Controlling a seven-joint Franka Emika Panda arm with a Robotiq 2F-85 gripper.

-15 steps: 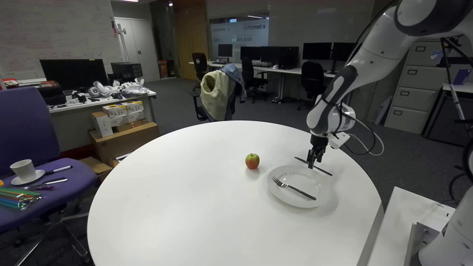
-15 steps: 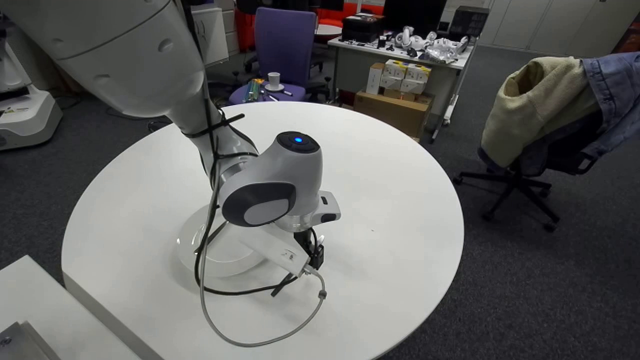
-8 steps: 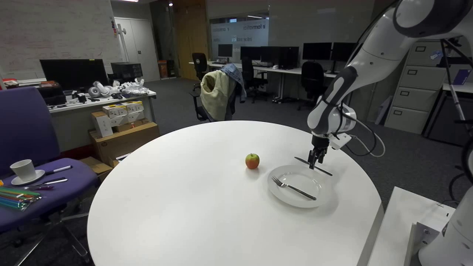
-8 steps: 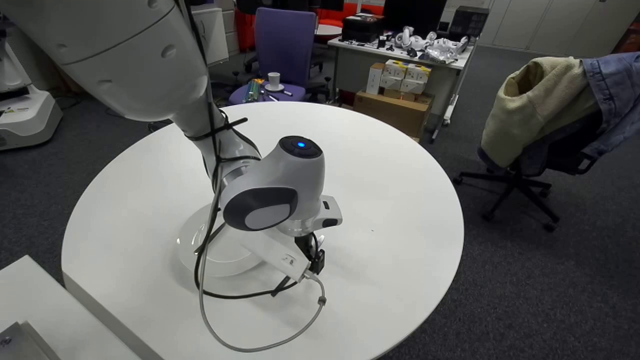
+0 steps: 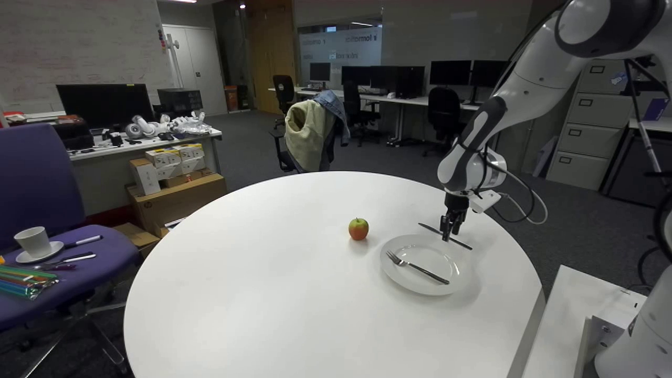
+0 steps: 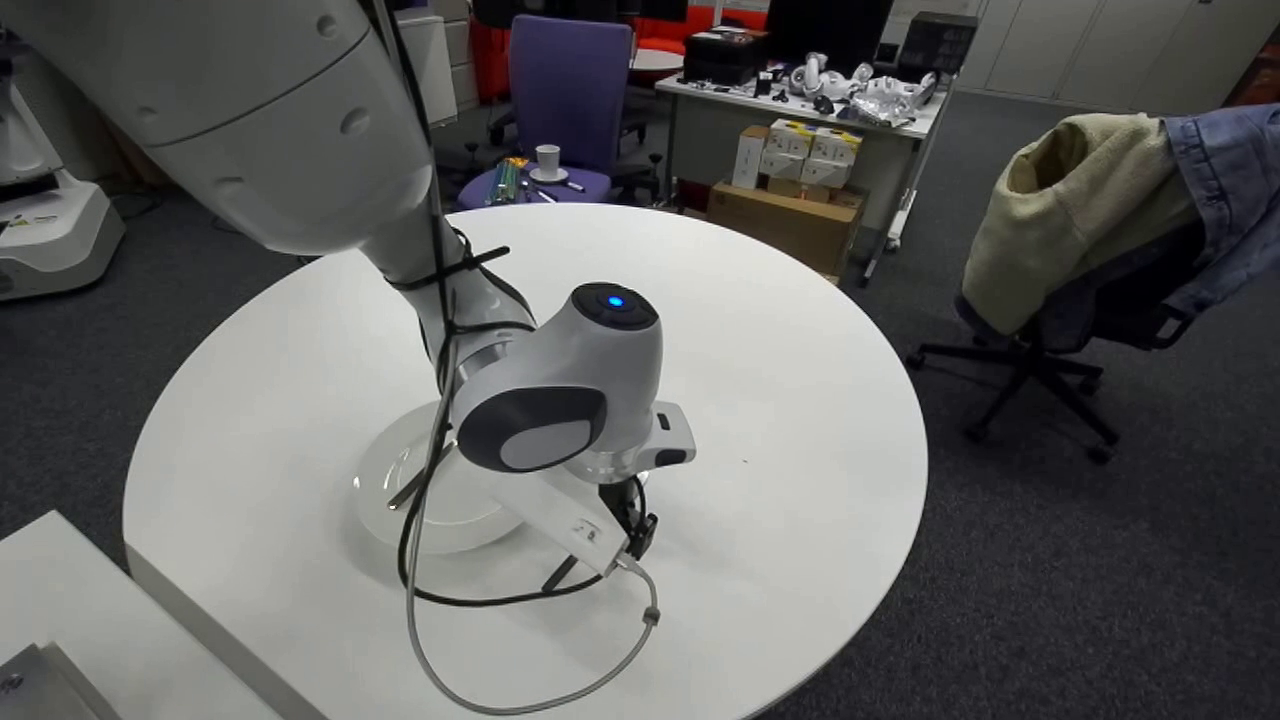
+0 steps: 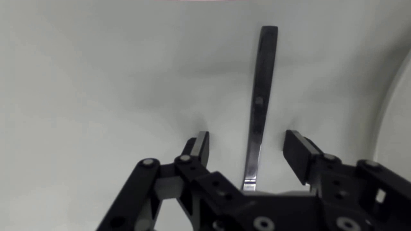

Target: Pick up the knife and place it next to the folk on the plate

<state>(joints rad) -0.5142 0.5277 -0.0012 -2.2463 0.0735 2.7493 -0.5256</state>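
Observation:
The dark knife (image 5: 428, 227) lies on the table beside the plate (image 5: 412, 279). The silvery fork (image 5: 420, 269) lies on the plate. In an exterior view the arm hides much of the plate (image 6: 375, 490), and only one end of the knife (image 6: 560, 573) shows. My gripper (image 5: 450, 234) points down over the knife. In the wrist view my gripper (image 7: 246, 141) is open, with the knife (image 7: 265, 64) running between its fingers, nearer the right one, touching neither. The knife's lower part is hidden behind the gripper body.
A red-green apple (image 5: 358, 229) stands on the round white table (image 5: 262, 294), beyond the plate's far side from the arm. The plate's rim (image 7: 396, 128) is close to the right finger in the wrist view. Cables (image 6: 500, 603) hang from the arm over the table.
My gripper has shifted slightly along the knife, to the right in one exterior view and down-right in the other. The knife, fork, plate and apple have not moved.

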